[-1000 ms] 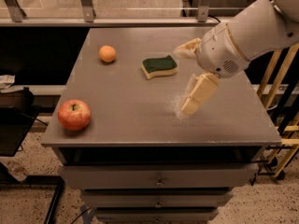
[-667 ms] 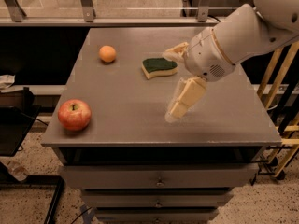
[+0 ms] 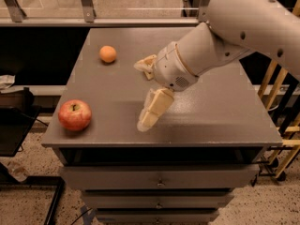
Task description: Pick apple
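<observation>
My claw (image 3: 144, 90) hangs over the middle of the tabletop (image 3: 220, 111) with its two fingers spread wide, one held high and one reaching down near the front edge. From there to the apple (image 3: 75, 115) at the front left corner, the way runs over open grey surface. The small orange fruit (image 3: 108, 54) sits well apart at the back left, off that line. My own arm (image 3: 234, 32) crosses above the right rear of the tabletop.
</observation>
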`<state>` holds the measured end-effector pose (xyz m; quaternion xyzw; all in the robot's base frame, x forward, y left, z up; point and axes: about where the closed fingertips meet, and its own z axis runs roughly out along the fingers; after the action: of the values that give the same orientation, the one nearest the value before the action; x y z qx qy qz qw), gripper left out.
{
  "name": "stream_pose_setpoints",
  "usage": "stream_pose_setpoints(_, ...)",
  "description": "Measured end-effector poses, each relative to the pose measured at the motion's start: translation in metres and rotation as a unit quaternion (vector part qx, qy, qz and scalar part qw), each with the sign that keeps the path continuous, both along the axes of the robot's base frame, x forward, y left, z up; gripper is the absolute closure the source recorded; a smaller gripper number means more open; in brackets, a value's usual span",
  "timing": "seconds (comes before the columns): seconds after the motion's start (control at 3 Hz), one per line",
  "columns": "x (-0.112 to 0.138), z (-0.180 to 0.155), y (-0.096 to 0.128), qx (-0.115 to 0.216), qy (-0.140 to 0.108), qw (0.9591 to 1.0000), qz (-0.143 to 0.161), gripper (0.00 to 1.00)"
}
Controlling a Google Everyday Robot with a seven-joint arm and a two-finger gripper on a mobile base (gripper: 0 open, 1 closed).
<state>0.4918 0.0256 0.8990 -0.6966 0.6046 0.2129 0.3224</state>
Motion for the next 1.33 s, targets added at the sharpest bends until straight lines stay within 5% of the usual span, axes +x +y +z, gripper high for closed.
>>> stream_pose_setpoints(0.67, 0.022, -0.037, 0.052, 0.007, 0.015, 0.9991, 0.038, 0.00)
stream_pose_setpoints(1.33, 0.009, -0.041, 0.090, 0.020, 0.018, 0.9959, 0.086, 0.00)
